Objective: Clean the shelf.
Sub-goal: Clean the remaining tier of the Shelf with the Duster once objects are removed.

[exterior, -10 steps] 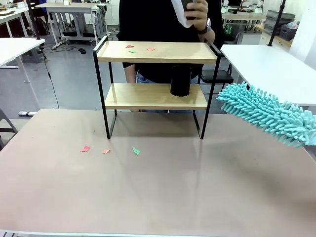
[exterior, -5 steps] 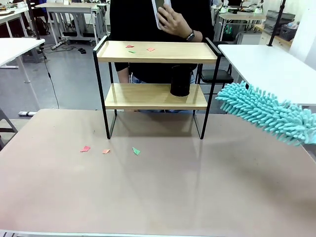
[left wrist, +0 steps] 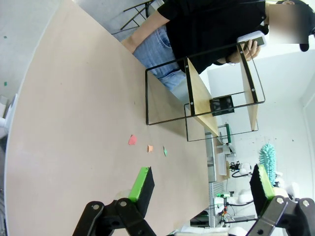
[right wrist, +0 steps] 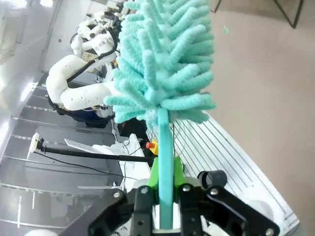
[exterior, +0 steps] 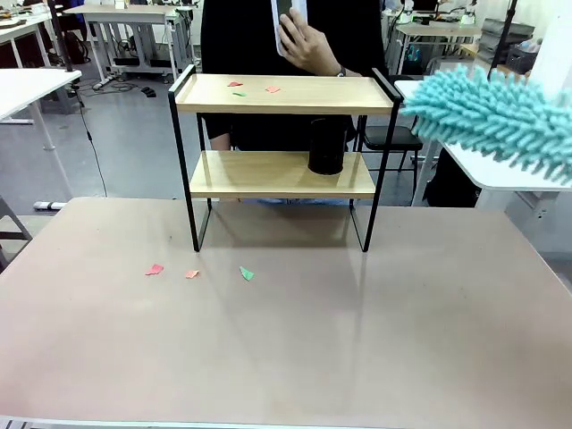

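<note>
Big beige table [exterior: 357, 340] in a lab w/ white desks behind. We see the shelf [exterior: 281, 95] upright near the table's far edge, centre. A person stands right behind it w/ a phone [exterior: 284, 18] in one hand [exterior: 310, 40]. Top board: small paper bits [exterior: 235, 86]. Lower board: black cup [exterior: 326, 147]. Loose scraps [exterior: 155, 269] lie front-left of the shelf. R gripper [right wrist: 165, 179] is pinched tight on the handle of a teal duster [exterior: 492, 116], its head in the air by the top board's right end; we can't tell if touching. L gripper [left wrist: 201, 184] has its jaws spread wide, nothing btw them.
</note>
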`<state>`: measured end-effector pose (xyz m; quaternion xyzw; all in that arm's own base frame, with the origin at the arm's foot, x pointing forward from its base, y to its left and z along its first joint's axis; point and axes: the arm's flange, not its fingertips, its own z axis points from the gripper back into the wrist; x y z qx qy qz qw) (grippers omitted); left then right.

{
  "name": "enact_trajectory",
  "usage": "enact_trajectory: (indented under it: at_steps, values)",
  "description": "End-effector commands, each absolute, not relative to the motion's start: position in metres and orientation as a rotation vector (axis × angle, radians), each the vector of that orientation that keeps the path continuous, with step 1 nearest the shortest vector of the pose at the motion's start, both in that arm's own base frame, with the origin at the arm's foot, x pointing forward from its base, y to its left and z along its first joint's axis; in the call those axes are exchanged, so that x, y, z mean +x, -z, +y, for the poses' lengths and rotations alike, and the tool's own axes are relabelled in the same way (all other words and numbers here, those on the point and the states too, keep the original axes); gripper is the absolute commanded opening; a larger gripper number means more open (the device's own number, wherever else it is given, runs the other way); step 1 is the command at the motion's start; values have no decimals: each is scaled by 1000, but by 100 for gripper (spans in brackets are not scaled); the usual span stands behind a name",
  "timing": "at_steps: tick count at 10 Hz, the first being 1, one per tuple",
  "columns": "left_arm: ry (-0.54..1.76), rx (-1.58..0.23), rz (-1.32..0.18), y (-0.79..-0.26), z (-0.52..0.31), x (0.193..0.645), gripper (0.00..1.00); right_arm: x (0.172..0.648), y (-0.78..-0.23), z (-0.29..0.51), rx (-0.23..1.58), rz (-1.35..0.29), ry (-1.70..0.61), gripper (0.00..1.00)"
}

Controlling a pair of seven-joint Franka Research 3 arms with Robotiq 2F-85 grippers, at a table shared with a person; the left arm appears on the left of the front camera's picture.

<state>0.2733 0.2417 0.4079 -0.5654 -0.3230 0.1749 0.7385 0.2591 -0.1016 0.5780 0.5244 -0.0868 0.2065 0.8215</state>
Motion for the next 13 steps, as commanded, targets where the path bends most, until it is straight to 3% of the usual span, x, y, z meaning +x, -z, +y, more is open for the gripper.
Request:
enact_trajectory:
  at_steps: [1, 6, 7, 9, 13]
  values:
    - [-382, -1254, -716, -410, 240, 274, 100, 296, -595, -49, 1131, -189, -393, 11]
    - [-382, -1254, -716, -410, 240, 274, 100, 361, -621, 69, 1021, -280, -361, 11]
    - [-382, -1254, -716, -410, 240, 274, 100, 335, -615, 44, 1075, -273, -411, 11]
    - [-382, -1254, -716, -410, 240, 274, 100, 335, -615, 44, 1075, -273, -411, 11]
    - [-382, -1254, -716, -410, 240, 274, 100, 371, -619, 69, 1064, -359, -200, 11]
